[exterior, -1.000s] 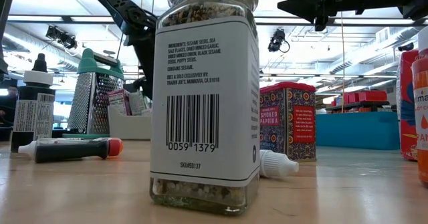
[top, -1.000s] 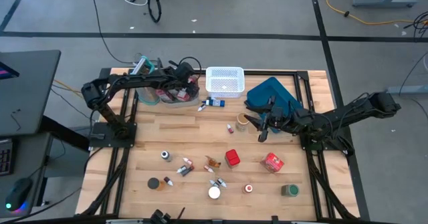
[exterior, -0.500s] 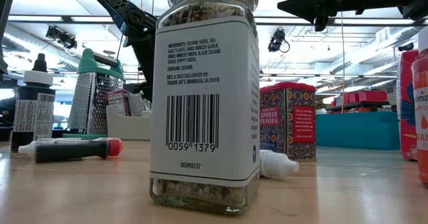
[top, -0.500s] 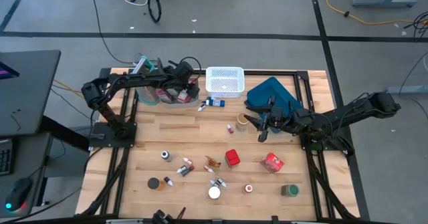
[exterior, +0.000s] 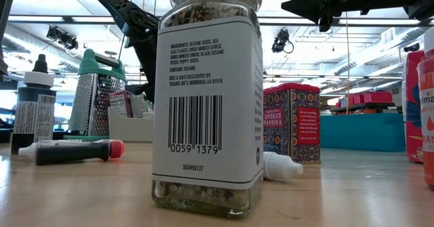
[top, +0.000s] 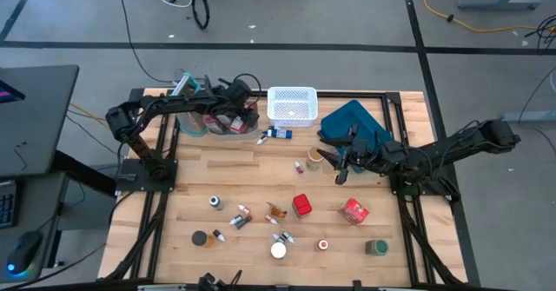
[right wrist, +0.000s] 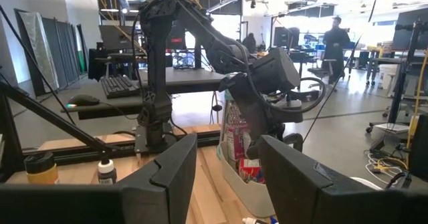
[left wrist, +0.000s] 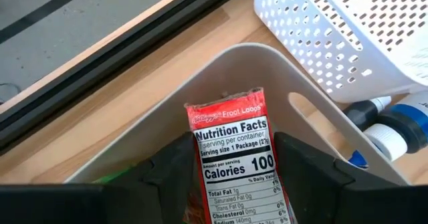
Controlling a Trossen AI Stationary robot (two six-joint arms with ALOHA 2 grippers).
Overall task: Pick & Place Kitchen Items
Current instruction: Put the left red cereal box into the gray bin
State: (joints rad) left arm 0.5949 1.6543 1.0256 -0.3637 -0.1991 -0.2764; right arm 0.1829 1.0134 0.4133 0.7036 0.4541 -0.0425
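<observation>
The left gripper (left wrist: 227, 167) hung over the off-white bin (left wrist: 314, 93) at the table's far left, its fingers (left wrist: 170, 167) flanking a red Froot Loops carton (left wrist: 231, 154) standing in the bin; whether they pinched it I cannot tell. The right gripper (right wrist: 224, 167) hovered by the blue tray (top: 356, 117), fingers spread, holding nothing

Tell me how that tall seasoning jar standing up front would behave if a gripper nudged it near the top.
The seasoning jar stands upright and looks tall for its narrow base, so a high nudge would probably tip it rather than slide it. Its clear walls look hard and smooth, likely stiff but slippery. It appears full to the neck, so probably fairly heavy for its size.
</observation>
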